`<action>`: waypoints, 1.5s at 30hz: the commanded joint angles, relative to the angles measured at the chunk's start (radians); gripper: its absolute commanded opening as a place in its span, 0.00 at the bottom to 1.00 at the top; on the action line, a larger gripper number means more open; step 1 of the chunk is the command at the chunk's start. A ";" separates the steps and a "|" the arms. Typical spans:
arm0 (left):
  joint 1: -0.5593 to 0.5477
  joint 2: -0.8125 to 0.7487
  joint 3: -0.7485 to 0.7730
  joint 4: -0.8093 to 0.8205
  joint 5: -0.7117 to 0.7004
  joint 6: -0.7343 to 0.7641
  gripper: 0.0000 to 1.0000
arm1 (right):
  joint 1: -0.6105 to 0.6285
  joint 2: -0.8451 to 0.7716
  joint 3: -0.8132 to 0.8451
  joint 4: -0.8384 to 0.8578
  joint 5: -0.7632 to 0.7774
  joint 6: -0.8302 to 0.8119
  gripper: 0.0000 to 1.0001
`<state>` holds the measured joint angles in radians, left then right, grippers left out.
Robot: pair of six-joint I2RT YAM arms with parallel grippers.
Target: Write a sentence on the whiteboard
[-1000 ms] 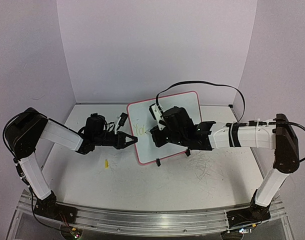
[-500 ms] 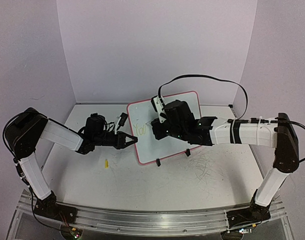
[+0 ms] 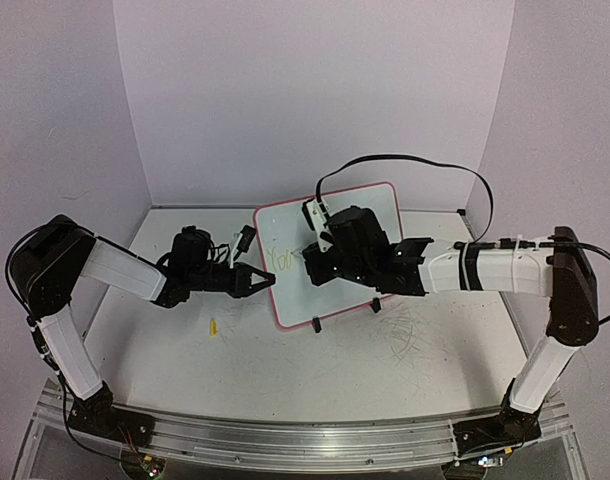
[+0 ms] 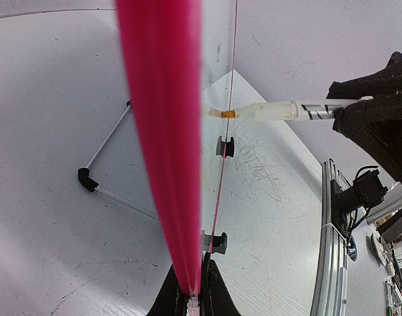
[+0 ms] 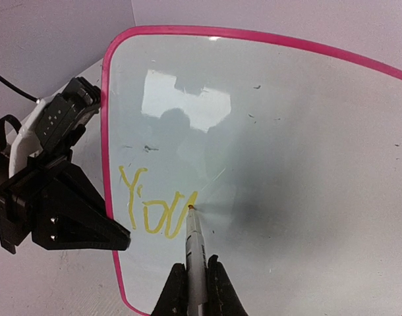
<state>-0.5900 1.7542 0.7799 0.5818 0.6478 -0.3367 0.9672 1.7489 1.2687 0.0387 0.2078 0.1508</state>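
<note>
The whiteboard (image 3: 377, 210), glossy white with a pink rim, stands tilted on its pale grey rod stand (image 4: 107, 142). My left gripper (image 3: 267, 280) is shut on the board's left rim (image 4: 163, 131), the jaws (image 4: 194, 297) pinching the pink edge. My right gripper (image 5: 196, 271) is shut on a pale marker (image 5: 195, 242). The marker's orange tip (image 5: 190, 208) touches the board just right of the yellow "You" (image 5: 153, 207). This start of the sentence (image 3: 280, 260) sits near the board's left side. The marker (image 4: 280, 110) also shows side-on in the left wrist view.
A small yellow cap (image 3: 213, 326) lies on the table left of the board. Grey scribble marks (image 3: 410, 335) cover the table to the right. A black cable (image 3: 405, 160) arcs over the right arm. A metal rail (image 3: 285, 440) runs along the near edge.
My right gripper with the marker has shifted slightly up and to the right across the board, and the yellow writing has grown by a stroke. The left gripper has kept its hold.
</note>
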 commanded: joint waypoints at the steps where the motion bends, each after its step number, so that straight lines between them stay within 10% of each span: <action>1: -0.019 -0.010 0.017 -0.059 -0.008 0.048 0.00 | 0.000 -0.001 -0.025 -0.010 0.001 0.012 0.00; 45: -0.029 -0.030 -0.011 -0.106 -0.063 0.057 0.00 | -0.111 -0.360 -0.225 0.169 -0.177 -0.014 0.00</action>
<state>-0.5970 1.7376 0.7795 0.5628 0.6371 -0.3138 0.9002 1.4187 1.0841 0.1454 0.1122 0.0836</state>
